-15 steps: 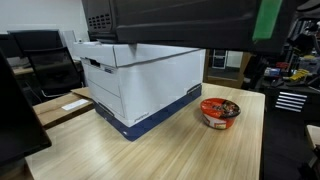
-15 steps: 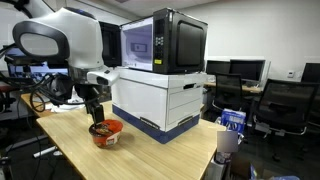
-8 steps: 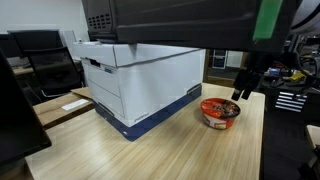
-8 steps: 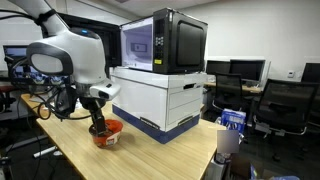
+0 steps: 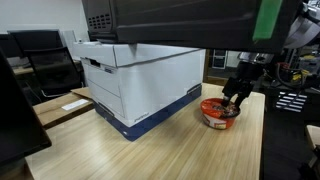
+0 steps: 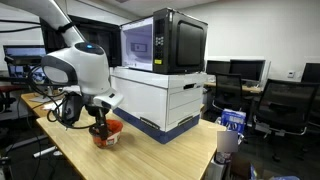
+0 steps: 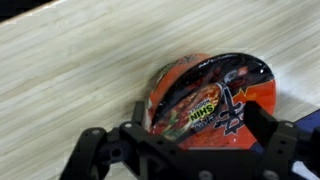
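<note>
The arm has dropped over the last second: before, it was out of sight in an exterior view, and now the gripper [image 5: 232,100] is right down at the noodle bowl [image 5: 218,112], which has not shifted. The box [image 5: 140,80] hasn't moved either.

The gripper [image 7: 185,142] stands wide open, and in the wrist view one finger sits at the left edge of the noodle bowl [image 7: 210,95] and the other overlaps its right side. I can't tell whether either finger touches it. The bowl lies directly under the gripper, slightly ahead of the palm. In an exterior view the gripper [image 6: 98,128] hides part of the bowl [image 6: 108,132].

The bowl is red with a printed lid. It stands upright with the lid facing up. It is round, so it has no real long axis, and the lettering on the lid runs at a slant across the wrist view.

It sits on a pale wood-grain table [image 5: 150,150], near the box's low blue-edged corner but apart from it. The box is white cardboard and shares the table [image 6: 150,150] with the bowl. A black microwave [image 6: 165,42] rests on top of the box. Beyond the box, the office has dark chairs [image 6: 285,105] and a monitor [image 6: 240,70].
</note>
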